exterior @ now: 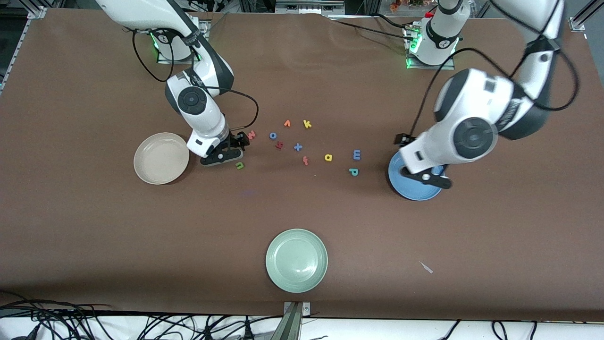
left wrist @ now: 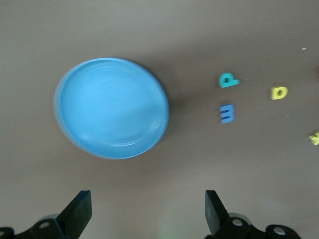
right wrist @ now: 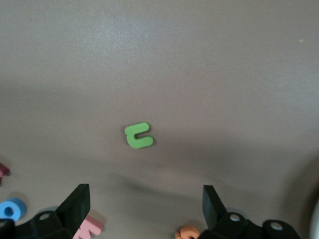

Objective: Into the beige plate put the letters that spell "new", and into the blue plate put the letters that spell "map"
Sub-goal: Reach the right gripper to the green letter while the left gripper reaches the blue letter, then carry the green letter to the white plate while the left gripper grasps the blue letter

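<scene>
**Both grippers empty, nothing sorted yet**

Fingers on both arms stand wide apart with nothing between them, so you start from scratch. Going across the front view from the right arm's end: the beige plate (exterior: 161, 158) sits bare, and beside it the right gripper (exterior: 225, 152) hangs low over the table. The green "n" (exterior: 240, 165) lies just beside it, a little nearer the front camera; in the right wrist view that green "n" (right wrist: 138, 136) sits ahead of the open fingers (right wrist: 76, 203), roughly centred between them. The pinkish "w" (exterior: 251, 135) and an orange letter (right wrist: 187, 232), likely the "e", lie close to the same gripper.

Mid-table come the spare letters, then the yellow "a" (exterior: 328, 157), blue "m" (exterior: 356, 154) and teal "p" (exterior: 353, 172), all just beside the blue plate (exterior: 405, 186) on the side toward the right arm's end. Your left gripper (exterior: 430, 178) hovers over that plate, also empty.

Your right arm is nearest the "n"; you would likely only need to advance slightly and descend.
</scene>
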Robot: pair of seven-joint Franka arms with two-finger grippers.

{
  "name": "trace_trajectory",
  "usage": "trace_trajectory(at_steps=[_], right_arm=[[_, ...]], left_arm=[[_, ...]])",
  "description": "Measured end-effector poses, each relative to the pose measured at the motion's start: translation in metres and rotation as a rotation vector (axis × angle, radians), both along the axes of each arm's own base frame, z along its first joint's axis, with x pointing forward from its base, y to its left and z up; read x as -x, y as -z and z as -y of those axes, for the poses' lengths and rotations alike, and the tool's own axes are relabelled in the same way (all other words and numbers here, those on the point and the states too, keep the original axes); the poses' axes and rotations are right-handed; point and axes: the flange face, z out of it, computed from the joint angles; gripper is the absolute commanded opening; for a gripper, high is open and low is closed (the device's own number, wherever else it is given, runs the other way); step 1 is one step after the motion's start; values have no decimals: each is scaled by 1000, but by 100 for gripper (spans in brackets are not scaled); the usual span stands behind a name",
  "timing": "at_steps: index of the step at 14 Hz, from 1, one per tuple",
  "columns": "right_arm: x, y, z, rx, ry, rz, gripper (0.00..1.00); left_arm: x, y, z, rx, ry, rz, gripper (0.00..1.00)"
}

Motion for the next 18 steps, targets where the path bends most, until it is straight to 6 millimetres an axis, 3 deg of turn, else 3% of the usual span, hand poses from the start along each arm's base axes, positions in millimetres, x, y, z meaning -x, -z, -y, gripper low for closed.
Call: trace_trajectory(at_steps=[4, 7, 13, 18], right_arm=[[-8, 21, -6, -4, -12, -11, 90], [-16, 28, -10, -19, -13, 0, 86], [-20, 36, -13, -22, -28, 8, 64], [-21, 37, -13, -24, -29, 11, 49]], left_arm=[[16, 61, 67, -54, -56, -7, 100], [20, 95, 74, -84, -82, -39, 100], [39, 120, 98, -113, -146, -6, 100], [64, 160, 113, -125, -174, 19, 98]])
